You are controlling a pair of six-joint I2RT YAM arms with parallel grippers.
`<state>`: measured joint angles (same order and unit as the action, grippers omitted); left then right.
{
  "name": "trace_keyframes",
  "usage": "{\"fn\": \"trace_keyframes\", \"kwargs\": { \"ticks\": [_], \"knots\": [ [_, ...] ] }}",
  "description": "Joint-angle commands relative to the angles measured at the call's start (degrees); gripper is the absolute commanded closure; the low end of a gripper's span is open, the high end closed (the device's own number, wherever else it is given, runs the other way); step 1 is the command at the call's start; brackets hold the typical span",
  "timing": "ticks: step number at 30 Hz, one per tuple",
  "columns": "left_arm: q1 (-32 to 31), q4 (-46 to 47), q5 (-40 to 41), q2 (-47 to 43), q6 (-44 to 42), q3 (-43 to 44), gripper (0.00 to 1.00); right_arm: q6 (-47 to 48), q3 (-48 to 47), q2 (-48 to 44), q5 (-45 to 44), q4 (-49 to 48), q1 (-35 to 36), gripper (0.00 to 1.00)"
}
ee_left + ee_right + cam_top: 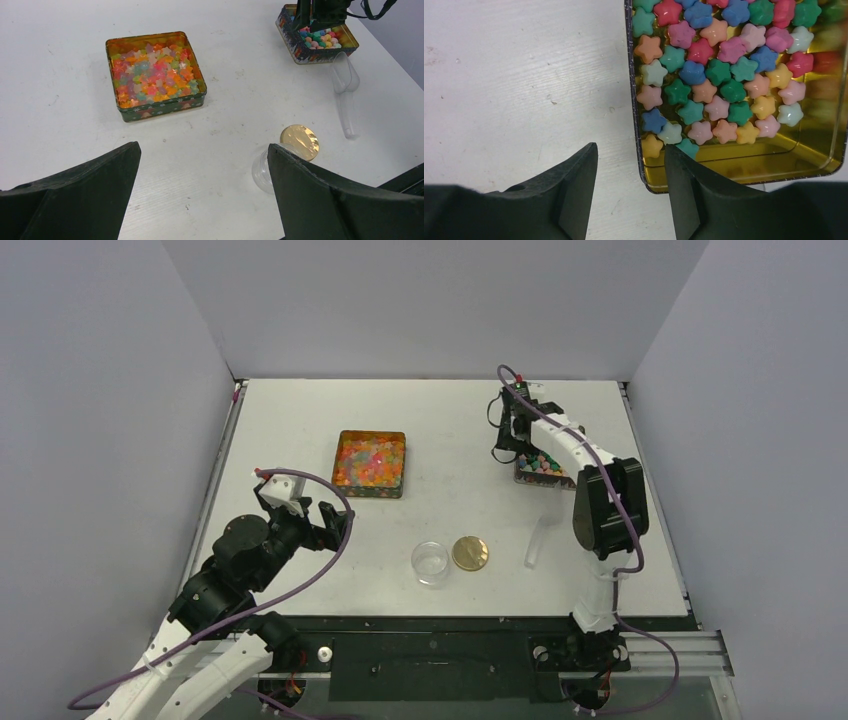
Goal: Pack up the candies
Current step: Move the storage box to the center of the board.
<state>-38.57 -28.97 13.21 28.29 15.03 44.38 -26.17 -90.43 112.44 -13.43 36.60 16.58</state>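
The white table (450, 420) carries everything, laid out within reach of both arms, probably so either can work without crossing the other. The left gripper (202, 147) hovers over bare tabletop with its jaws spread as wide as they go and nothing between them, which reads as waiting. Ahead of those jaws and a little to their left sits a square green-walled tin (165, 107), lid off, filled with the glossy translucent candies (150, 70) in orange, red and yellow. The right gripper (630, 149) hangs over the near corner of a second, gold-lined dark-walled tin (749, 165); its jaws stand about half apart and hold nothing, one finger outside above the table and the other over the tin's inside, so the tin's wall runs up through the gap. That straddle looks like a set-up to grip the wall. A clear plastic scoop (345, 95) lies flat beside this tin, untouched. A small clear round jar (431, 562) stands open just beside the left gripper's right finger, with its flat round gold lid (470, 552) lying next to it, presumably so sweets can go in. The opaque star-shaped candies (704, 70), blue, green, pink and yellow, lie loose in the gold-lined tin just beyond the right fingertips, none between them.
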Motion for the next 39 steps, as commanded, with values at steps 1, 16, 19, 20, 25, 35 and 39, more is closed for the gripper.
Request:
{"fn": "trace_keyframes", "kwargs": {
  "ticks": [1,16,19,20,25,35,39],
  "knots": [
    [0.0,0.8,-0.2,0.1,0.2,0.1,0.04,1.0,-4.2,2.0,0.0,-0.4,-0.2,0.54],
    [0.0,0.7,0.3,0.4,0.1,0.2,0.04,1.3,-6.2,6.5,-0.2,0.1,-1.1,0.67],
    [0.0,0.6,0.3,0.3,0.2,0.1,0.04,1.4,-6.0,6.7,0.1,0.0,-1.2,0.72],
    [0.0,0.6,0.3,0.4,0.2,0.1,0.04,1.4,-5.8,6.7,0.3,-0.1,-1.2,0.76],
    [0.0,0.7,0.4,0.4,0.1,0.2,0.04,1.4,-5.5,6.8,0.9,-0.4,-1.2,0.88],
    [0.0,0.5,0.4,0.4,0.1,0.2,0.04,2.0,-5.6,7.7,2.6,0.4,-0.5,1.0],
    [0.0,0.6,0.4,0.4,0.1,0.2,0.04,2.1,-4.6,7.0,2.6,0.0,0.7,1.0]
  ]
}}
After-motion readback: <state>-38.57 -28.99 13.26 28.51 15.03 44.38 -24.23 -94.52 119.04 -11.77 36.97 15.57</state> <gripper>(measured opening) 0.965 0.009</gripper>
